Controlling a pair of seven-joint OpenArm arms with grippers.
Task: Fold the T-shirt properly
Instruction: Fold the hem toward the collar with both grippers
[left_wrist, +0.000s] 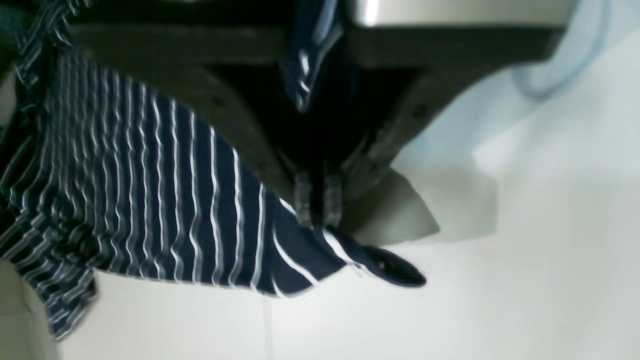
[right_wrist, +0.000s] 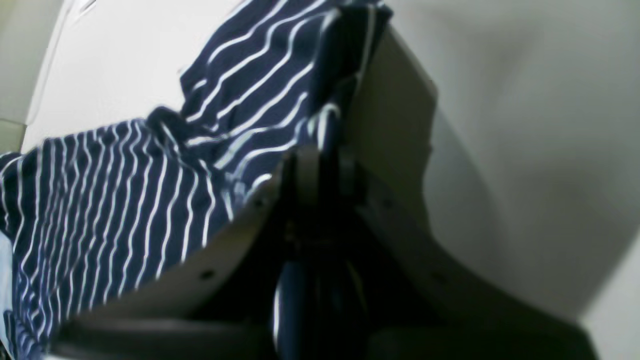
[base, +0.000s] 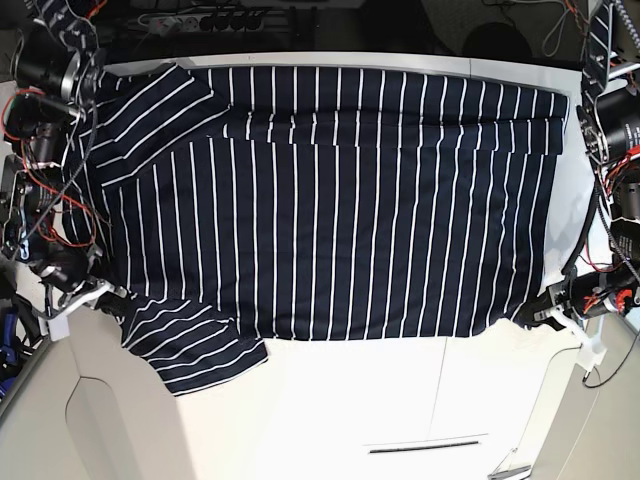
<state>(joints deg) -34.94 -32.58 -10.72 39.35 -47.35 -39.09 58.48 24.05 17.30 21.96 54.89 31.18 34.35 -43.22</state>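
Note:
The T-shirt (base: 330, 200), dark navy with thin white stripes, lies spread wide across the white table (base: 350, 420), one sleeve hanging toward the front left. My left gripper (left_wrist: 317, 212) is shut on the shirt's edge (left_wrist: 165, 200), pinching a corner well above the table; in the base view it sits at the shirt's lower right corner (base: 532, 314). My right gripper (right_wrist: 317, 160) is shut on a bunch of the striped fabric (right_wrist: 125, 210); in the base view it sits at the shirt's left edge near the sleeve (base: 102, 293).
Both arms with red cables stand at the table's left (base: 40, 150) and right (base: 610, 130) edges. A thin slot (base: 425, 447) marks the table's front. Bare white table (left_wrist: 450, 310) lies under the left gripper.

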